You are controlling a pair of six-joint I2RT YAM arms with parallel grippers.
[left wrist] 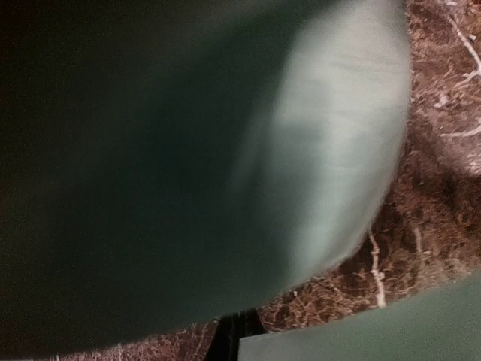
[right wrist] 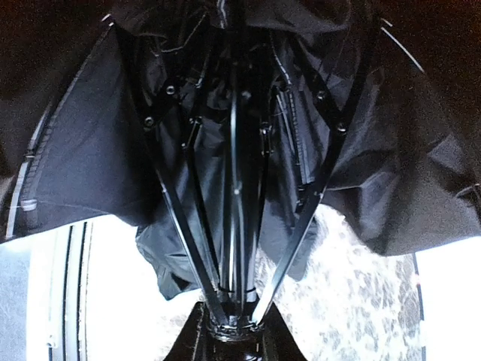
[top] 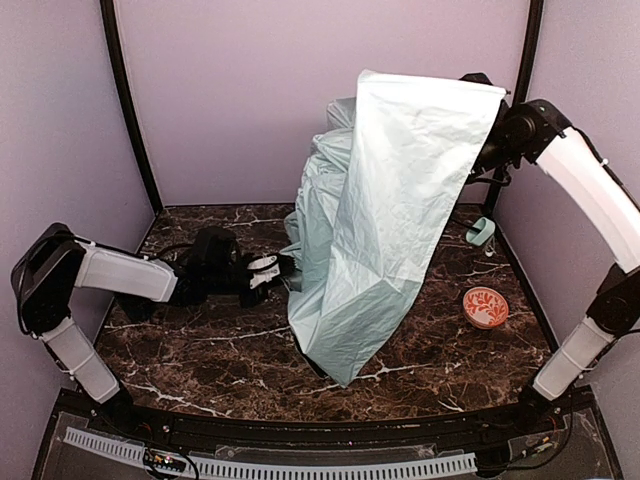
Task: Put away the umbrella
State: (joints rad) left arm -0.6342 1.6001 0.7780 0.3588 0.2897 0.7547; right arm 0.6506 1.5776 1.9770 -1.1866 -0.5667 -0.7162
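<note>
Umbrella (top: 400,220): raised over mid-counter, hung from right end effector; mint fabric draped loose, low corner at or near counter surface, contact not resolvable.
Right end effector (right wrist: 230,331): closed narrow on umbrella at hub where black ribs converge; ribs fanning away in wrist view, black lining slack around them.
Left end effector (top: 265,268): jaws closed; low, right at left edge of draped fabric. Own wrist view filled with blurred mint fabric, fingers hidden. Pinched on fabric or closed beside it: cannot tell.
Key relation: loose lower canopy just to the right of left end effector, touching or nearly so; left arm nearer that fabric, right arm at the top end.
Long axis: slanted, from high back-right at right end effector down toward near-centre of counter.
Step (judgement): canopy not collapsed tight; probably gathering fabric toward shaft before stowing. Early-to-middle of task.
Next move (judgement): bunch fabric along that axis with left, hub fixed by right.
Risk: thin ribs snagging; slick fabric slipping out of a pinch.
Counter (top: 200,350): dark brown marble look, white veins, glossy.
Other items: orange-red patterned dish (top: 485,307) on right side, apart from fabric; small mint item (top: 481,231) behind it near right wall, identity unclear.
Room: pale lilac walls (top: 230,90) on three sides, black corner posts.
</note>
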